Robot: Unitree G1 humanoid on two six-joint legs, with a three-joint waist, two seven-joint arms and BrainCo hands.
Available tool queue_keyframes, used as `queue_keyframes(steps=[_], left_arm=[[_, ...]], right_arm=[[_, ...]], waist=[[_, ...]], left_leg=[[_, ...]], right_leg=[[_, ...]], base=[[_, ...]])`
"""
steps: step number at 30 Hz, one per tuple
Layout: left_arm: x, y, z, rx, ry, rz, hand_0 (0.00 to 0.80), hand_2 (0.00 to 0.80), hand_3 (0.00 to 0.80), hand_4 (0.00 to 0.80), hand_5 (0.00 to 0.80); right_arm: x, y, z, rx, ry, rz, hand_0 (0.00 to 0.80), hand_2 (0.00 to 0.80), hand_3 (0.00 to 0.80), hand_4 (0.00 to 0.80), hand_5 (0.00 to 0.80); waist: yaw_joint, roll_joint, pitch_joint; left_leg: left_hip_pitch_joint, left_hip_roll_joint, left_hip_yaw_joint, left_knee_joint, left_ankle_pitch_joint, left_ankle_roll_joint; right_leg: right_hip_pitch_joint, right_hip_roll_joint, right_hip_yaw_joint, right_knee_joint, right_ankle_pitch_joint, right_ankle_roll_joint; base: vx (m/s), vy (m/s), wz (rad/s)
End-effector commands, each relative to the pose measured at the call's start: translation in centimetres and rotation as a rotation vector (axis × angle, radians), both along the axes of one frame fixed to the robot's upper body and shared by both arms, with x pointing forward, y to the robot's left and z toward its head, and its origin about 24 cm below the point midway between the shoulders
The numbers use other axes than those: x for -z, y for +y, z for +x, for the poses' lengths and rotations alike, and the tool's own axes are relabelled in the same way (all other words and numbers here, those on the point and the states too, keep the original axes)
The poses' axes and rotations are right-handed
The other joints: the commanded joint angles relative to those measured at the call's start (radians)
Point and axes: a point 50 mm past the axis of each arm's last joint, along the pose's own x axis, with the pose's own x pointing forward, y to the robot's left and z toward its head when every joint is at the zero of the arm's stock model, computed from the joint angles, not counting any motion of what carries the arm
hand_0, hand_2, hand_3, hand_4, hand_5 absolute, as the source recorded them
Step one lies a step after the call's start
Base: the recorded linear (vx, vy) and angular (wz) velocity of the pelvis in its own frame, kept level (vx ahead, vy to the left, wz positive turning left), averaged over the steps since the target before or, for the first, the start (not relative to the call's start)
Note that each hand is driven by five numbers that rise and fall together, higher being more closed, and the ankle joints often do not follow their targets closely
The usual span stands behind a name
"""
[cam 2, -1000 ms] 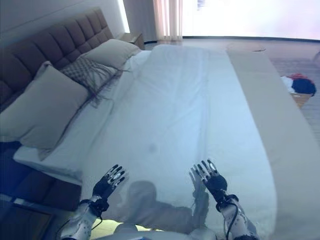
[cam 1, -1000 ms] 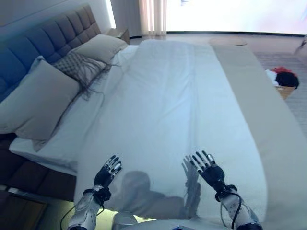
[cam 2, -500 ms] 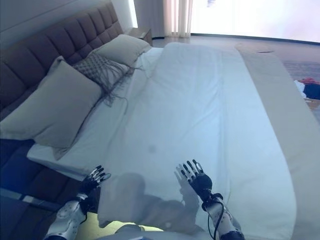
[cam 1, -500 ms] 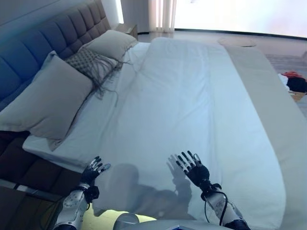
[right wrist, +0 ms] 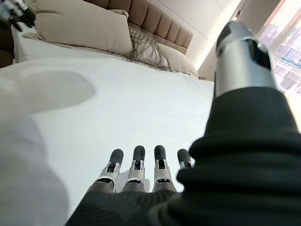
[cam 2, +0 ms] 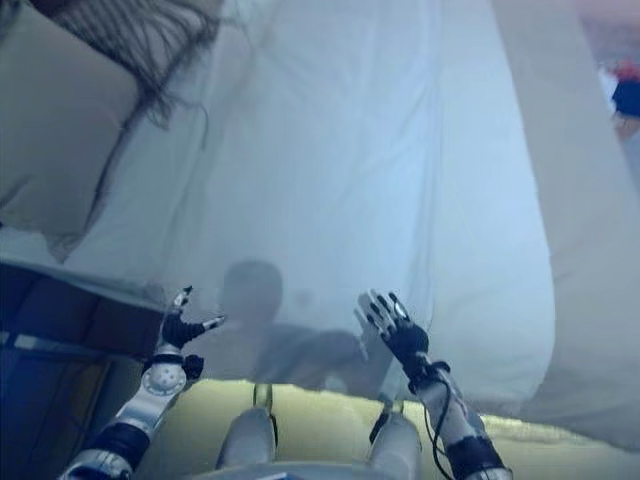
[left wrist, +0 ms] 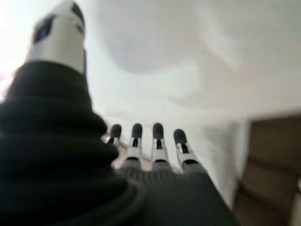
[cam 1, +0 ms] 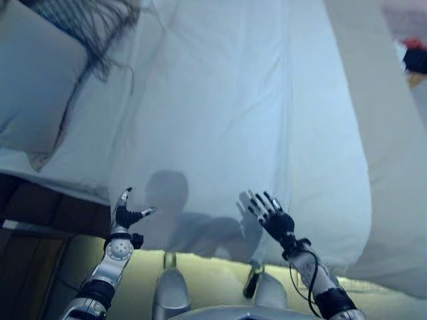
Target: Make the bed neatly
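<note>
A white duvet [cam 1: 227, 113] lies spread flat over the bed, its near edge hanging over the bed's side. A beige pillow [cam 1: 33, 87] lies at the left by the head of the bed, with a fringed grey cushion [cam 1: 87, 20] beyond it. My left hand [cam 1: 125, 217] is open, held over the duvet's near left corner beside the dark bed frame [cam 1: 47, 210]. My right hand [cam 1: 270, 217] is open with fingers spread, over the duvet's near edge. Both hands hold nothing. The right wrist view shows the pillows [right wrist: 80, 26] and a padded headboard [right wrist: 155, 21].
A beige bed runner [cam 1: 393, 133] lies along the right side of the bed. A red and dark heap [cam 1: 415, 57] sits on the floor at the far right. A lit strip of floor [cam 1: 207, 273] shows under the bed's near edge.
The camera has tilted down and closer, so the headboard has left the eye views. My left hand has moved left, over the duvet's corner. My right hand stays spread over the near edge.
</note>
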Motion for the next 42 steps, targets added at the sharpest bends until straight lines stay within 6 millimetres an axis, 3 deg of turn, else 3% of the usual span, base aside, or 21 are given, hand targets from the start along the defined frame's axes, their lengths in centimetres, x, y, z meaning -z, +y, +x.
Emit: queue_keyframes(steps=[1,6,13,17,23,32,38,42], left_arm=[[-1.3,3.4,0.1,-0.252,-0.071,0.044,0.000,0.000,0.000,0.000,0.000],[-0.7,3.2,0.1,-0.245,-0.029,0.080,0.000,0.000,0.000,0.000,0.000],[0.7,0.9,-0.1,-0.264,0.022,0.199,0.000,0.000,0.000,0.000,0.000],[0.6,0.0,-0.1,-0.326,-0.043,0.150,0.000,0.000,0.000,0.000,0.000],[-1.0,-0.1,1.2,-0.354,-0.163,0.121,0.000,0.000,0.000,0.000,0.000],[-3.6,0.2,3.1,-0.407,-0.290,0.115,0.000,0.000,0.000,0.000,0.000],[-6.6,1.2,4.4,-0.452,-0.454,0.132,0.000,0.000,0.000,0.000,0.000],[-8.3,0.9,5.4,-0.384,-0.518,0.200,0.000,0.000,0.000,0.000,0.000]], right_arm=[[-4.1,0.4,2.1,0.003,-0.208,0.013,0.000,0.000,0.000,0.000,0.000],[-5.7,0.7,3.3,-0.027,-0.268,0.000,0.000,0.000,0.000,0.000,0.000],[-9.7,-0.8,5.7,-0.061,-0.387,-0.122,0.000,0.000,0.000,0.000,0.000],[-11.6,-0.2,6.3,-0.076,-0.456,-0.137,0.000,0.000,0.000,0.000,0.000],[-13.3,0.8,6.7,-0.090,-0.513,-0.127,0.000,0.000,0.000,0.000,0.000],[-15.4,0.4,7.3,-0.103,-0.575,-0.148,0.000,0.000,0.000,0.000,0.000],[-15.3,0.0,7.0,-0.112,-0.604,-0.108,0.000,0.000,0.000,0.000,0.000],[-15.3,0.0,7.0,-0.110,-0.614,-0.105,0.000,0.000,0.000,0.000,0.000]], waist=[[0.018,-0.030,0.096],[0.015,-0.033,0.122],[-0.006,0.029,0.158],[-0.004,0.036,0.180],[0.009,0.022,0.213],[0.005,0.011,0.247],[0.004,-0.020,0.268],[0.003,-0.019,0.278]], left_leg=[[-0.112,-0.017,-0.054,0.133,-0.036,0.097],[-0.206,-0.008,-0.063,0.176,-0.026,0.091],[-0.335,-0.034,-0.080,0.248,-0.012,0.083],[-0.410,-0.038,-0.096,0.295,-0.015,0.079],[-0.475,-0.027,-0.119,0.317,0.000,0.070],[-0.564,-0.023,-0.144,0.364,0.006,0.064],[-0.598,-0.014,-0.166,0.393,0.002,0.065],[-0.629,-0.015,-0.172,0.430,-0.004,0.067]], right_leg=[[-0.031,-0.024,-0.025,-0.109,0.236,0.055],[-0.118,-0.029,-0.017,-0.064,0.223,0.048],[-0.270,-0.066,0.027,0.027,0.208,0.033],[-0.341,-0.066,0.054,0.069,0.197,0.027],[-0.395,-0.065,0.063,0.093,0.198,0.027],[-0.475,-0.059,0.088,0.119,0.222,0.029],[-0.485,-0.042,0.089,0.106,0.252,0.037],[-0.506,-0.046,0.090,0.128,0.263,0.040]], base=[[-0.141,0.102,0.03],[-0.139,0.098,-0.02],[-0.120,0.240,-0.05],[-0.075,0.084,-0.03],[-0.020,0.000,0.02],[-0.011,0.061,0.00],[-0.013,-0.031,-0.08],[-0.025,-0.002,-0.03]])
